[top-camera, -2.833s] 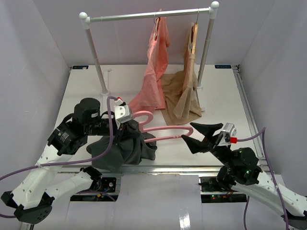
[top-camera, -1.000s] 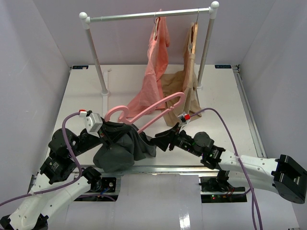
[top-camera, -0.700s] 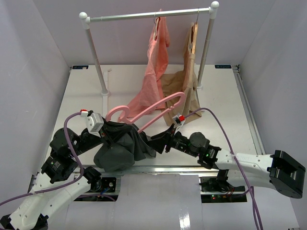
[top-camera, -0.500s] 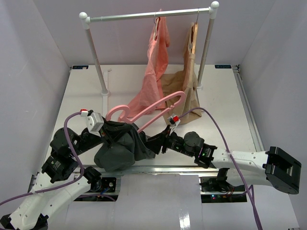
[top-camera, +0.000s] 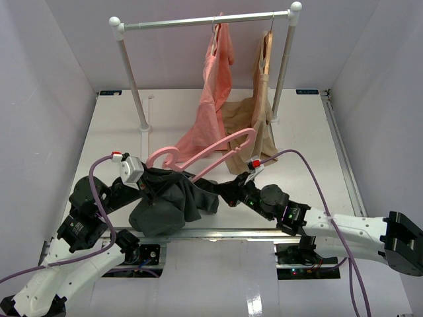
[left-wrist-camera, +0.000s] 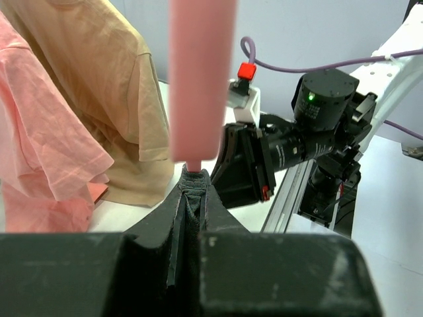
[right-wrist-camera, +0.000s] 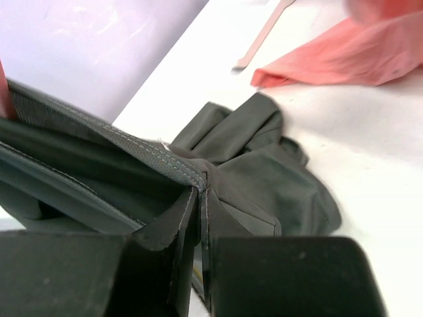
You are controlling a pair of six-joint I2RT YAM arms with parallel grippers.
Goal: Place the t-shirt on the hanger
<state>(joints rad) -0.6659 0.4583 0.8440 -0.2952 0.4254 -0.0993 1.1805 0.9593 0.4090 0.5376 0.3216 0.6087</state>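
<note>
From above, the t-shirt (top-camera: 165,205) is a dark heap at the near edge of the white table (top-camera: 310,132), at about 7 o'clock. The hanger (top-camera: 160,152) sticks up out of the heap and leans toward 2 o'clock. Its lower part is hidden in the cloth. The left gripper (top-camera: 150,179) sits on the heap at 10 o'clock and the right gripper (top-camera: 219,195) at 3 o'clock. Both are black against dark cloth, so here I cannot tell how their jaws stand. At 12 o'clock a metal rack (top-camera: 198,20) holds a pink top (top-camera: 213,112) and a tan top (top-camera: 254,132), which hang down to the table. Pale walls (top-camera: 46,99) stand on three sides.

The left wrist camera shows what the top one hides. The left jaws are pressed together on a fold of the dark cloth. The hanger rises right behind the fold as a fat, blurry pink bar, cut off at the top. I cannot tell if the jaws grip it too.

The right wrist camera shows the right jaws pinching the stitched edge of the t-shirt. The rest of the shirt lies crumpled on the table at 1 o'clock. The pink top is blurry in the top right corner.
</note>
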